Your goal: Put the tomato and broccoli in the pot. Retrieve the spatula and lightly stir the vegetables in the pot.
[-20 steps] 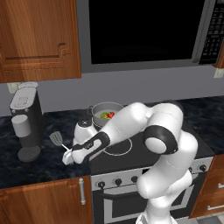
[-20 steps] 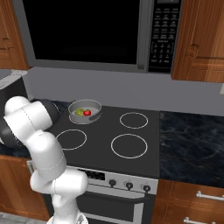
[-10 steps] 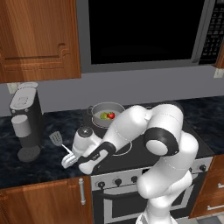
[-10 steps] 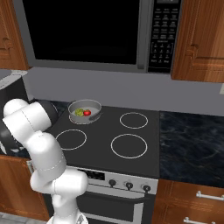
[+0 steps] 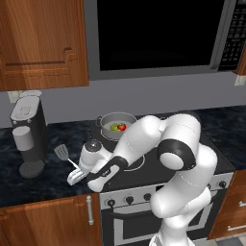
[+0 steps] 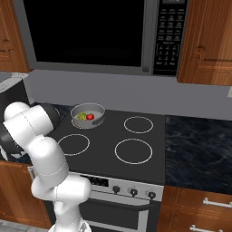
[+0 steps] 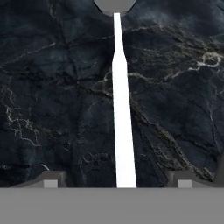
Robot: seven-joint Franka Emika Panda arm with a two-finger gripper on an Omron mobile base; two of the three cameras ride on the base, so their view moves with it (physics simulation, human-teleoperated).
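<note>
The grey pot (image 5: 116, 126) (image 6: 88, 114) stands on the stove's back left burner, holding the red tomato (image 5: 122, 127) (image 6: 90, 117) and the yellow-green broccoli (image 5: 114, 127) (image 6: 82, 116). The spatula (image 5: 61, 153) lies flat on the dark counter left of the stove. Its white handle (image 7: 122, 131) runs up the hand view to the grey blade (image 7: 114, 5). My gripper (image 5: 74, 177) (image 7: 117, 181) is open, low over the handle's end. One fingertip (image 7: 50, 179) shows on each side of the handle, well apart from it.
A dark coffee machine (image 5: 29, 134) stands on the counter just left of the spatula. The stove (image 6: 131, 149) has several burners, and the counter's front edge (image 5: 43, 199) runs close below my hand. Wooden cabinets and a microwave (image 6: 95, 34) hang above.
My hand has sunk a little lower and nearer the counter's front over the spatula handle. The pot, vegetables and spatula have stayed put.
</note>
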